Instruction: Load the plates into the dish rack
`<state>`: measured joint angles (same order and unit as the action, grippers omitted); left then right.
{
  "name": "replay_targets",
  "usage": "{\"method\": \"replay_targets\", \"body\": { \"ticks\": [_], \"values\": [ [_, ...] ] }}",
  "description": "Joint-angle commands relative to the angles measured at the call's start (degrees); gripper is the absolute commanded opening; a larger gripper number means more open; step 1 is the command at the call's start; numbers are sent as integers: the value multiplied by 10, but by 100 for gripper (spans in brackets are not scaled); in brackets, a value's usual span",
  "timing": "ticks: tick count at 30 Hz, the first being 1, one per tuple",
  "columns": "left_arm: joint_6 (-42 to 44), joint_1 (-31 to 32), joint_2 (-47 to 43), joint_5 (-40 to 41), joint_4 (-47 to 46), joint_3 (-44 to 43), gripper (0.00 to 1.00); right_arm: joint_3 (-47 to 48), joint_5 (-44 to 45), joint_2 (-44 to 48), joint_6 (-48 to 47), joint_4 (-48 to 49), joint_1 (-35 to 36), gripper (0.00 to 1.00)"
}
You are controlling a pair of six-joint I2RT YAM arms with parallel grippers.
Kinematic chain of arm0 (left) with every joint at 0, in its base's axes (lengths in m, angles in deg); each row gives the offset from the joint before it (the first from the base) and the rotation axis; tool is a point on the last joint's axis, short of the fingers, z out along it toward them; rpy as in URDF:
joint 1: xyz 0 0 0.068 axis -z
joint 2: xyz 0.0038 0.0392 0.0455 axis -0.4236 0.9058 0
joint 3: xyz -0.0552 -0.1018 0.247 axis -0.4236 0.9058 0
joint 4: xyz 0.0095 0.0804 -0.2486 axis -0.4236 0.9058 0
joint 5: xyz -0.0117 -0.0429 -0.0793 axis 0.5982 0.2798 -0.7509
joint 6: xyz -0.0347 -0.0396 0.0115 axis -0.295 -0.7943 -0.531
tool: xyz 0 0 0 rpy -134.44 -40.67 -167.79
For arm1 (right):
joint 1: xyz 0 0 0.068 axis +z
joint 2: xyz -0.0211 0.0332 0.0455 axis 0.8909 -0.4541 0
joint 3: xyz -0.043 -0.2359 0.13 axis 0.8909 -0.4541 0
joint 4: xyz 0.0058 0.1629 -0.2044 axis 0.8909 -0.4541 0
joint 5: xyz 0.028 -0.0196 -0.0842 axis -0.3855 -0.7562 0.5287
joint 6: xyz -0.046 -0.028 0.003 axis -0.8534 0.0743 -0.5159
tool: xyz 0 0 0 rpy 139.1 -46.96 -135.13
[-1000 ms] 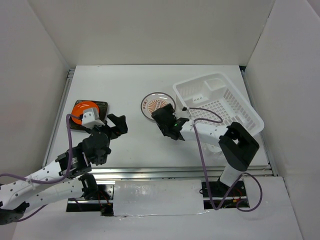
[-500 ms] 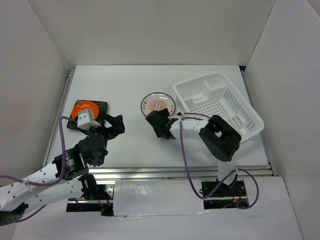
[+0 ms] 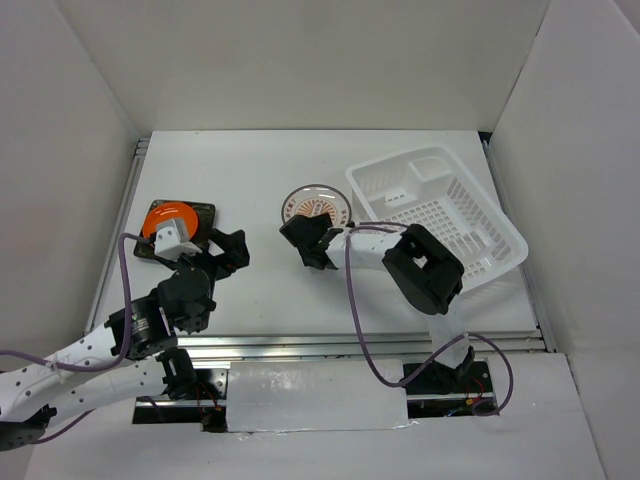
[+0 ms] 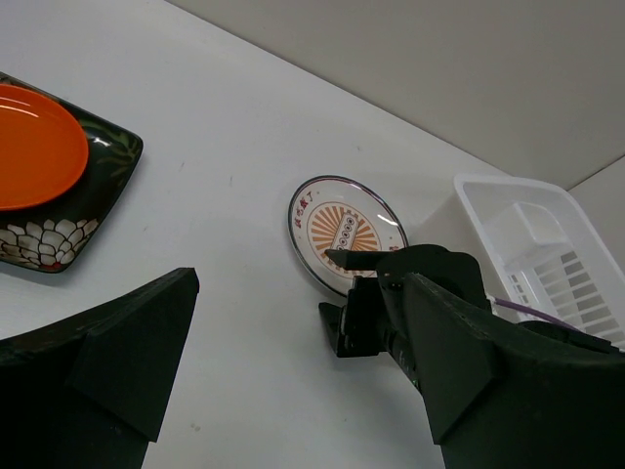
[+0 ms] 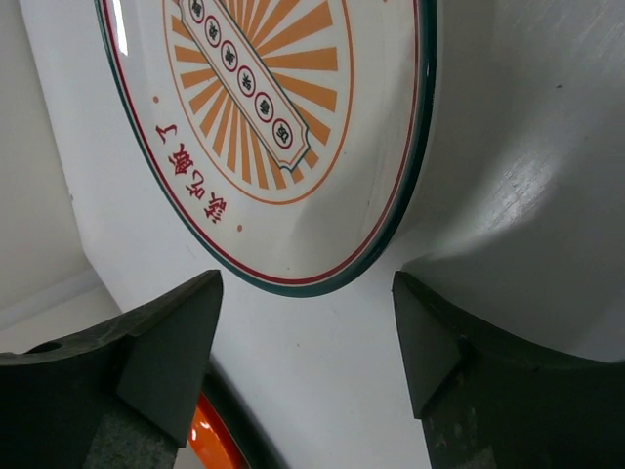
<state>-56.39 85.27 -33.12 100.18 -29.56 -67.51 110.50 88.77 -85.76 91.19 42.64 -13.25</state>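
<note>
Right gripper (image 5: 308, 342) sits low, jaws apart, lined up to straddle the sunburst plate (image 5: 293, 137) at its near rim, centre frame, just left of the dish rack (image 3: 405, 158). Left gripper (image 3: 232, 250) has its jaws apart too, and it's empty. Three plates: the orange plate (image 3: 163, 216) sits on the dark square plate (image 3: 206, 213) at the left. One rack, no plate in it yet.

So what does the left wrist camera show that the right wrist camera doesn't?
Left wrist only: the dish rack, the floral pattern on the dark square plate, and the right tool from outside, open at the edge of the sunburst plate. Right wrist only: that plate's lettering in close detail. Both: the sunburst plate flat on the table, plus the orange plate, just a sliver in the right wrist view.
</note>
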Motion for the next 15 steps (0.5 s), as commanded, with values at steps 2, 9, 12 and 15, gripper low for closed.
{"method": "replay_targets", "body": {
  "ticks": [2,9,12,15],
  "values": [
    [-15,4,-2,17,-9,1,99,56,-6,-31,44,-92,5,73],
    [-17,4,-13,20,-7,3,100,101,4,-52,63,-166,5,61],
    [-17,4,-18,20,-7,3,99,125,11,-63,68,-200,5,59],
    [-19,6,-21,22,-4,4,99,154,24,-80,80,-238,5,59]
  ]
}}
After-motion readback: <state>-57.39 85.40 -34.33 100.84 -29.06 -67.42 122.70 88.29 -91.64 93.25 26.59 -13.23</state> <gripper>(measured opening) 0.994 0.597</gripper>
